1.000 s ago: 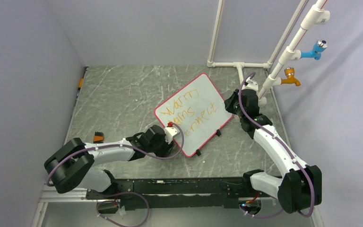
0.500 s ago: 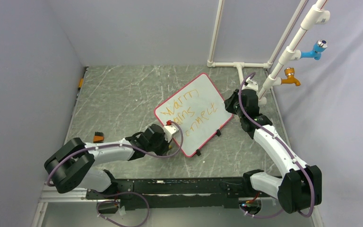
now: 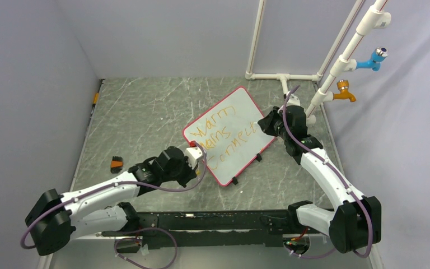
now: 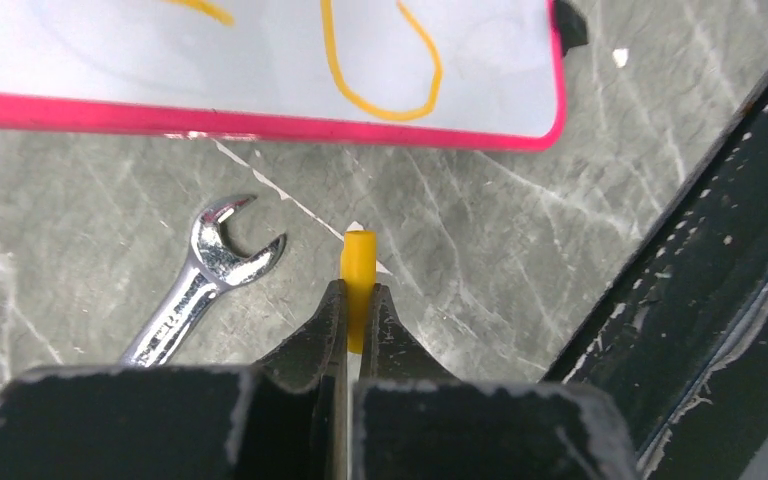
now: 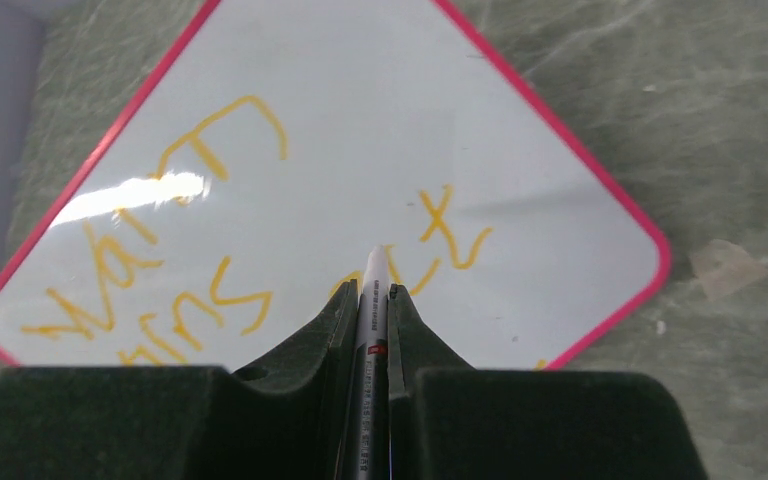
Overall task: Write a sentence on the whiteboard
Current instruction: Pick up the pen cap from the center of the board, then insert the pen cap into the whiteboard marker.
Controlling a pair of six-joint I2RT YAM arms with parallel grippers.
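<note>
Moved since earlier: the left arm has swung its elbow out toward the near left, and the left gripper [image 3: 199, 169] has drawn back a little from the board's near-left edge and closed; the right gripper [image 3: 262, 124] has edged left over the board.
Small orange-and-black object [image 3: 116, 164]: alone on the table [image 3: 140, 112], well left of the left arm's wrist.
Left gripper [image 4: 358, 296]: fingers pressed together on a yellow piece [image 4: 358, 258] that sticks out past the tips, just off the board's pink rim.
Wrench [image 4: 205, 270]: silver, flat on the table just left of the fingers in the wrist view, open end toward the board.
Whiteboard [image 3: 232, 131]: flat on the table at mid-right, turned cornerwise, with three lines of orange handwriting and two black clips on its near-right edge; touched by neither wrench nor yellow piece.
Right gripper [image 5: 373, 297]: pinching a white marker [image 5: 375, 268], tip over the last letters of the bottom line; contact with the surface cannot be told.
White pipe frame [image 3: 327, 78]: at the far right, carrying a blue valve [image 3: 372, 59] and an orange valve [image 3: 344, 91].
</note>
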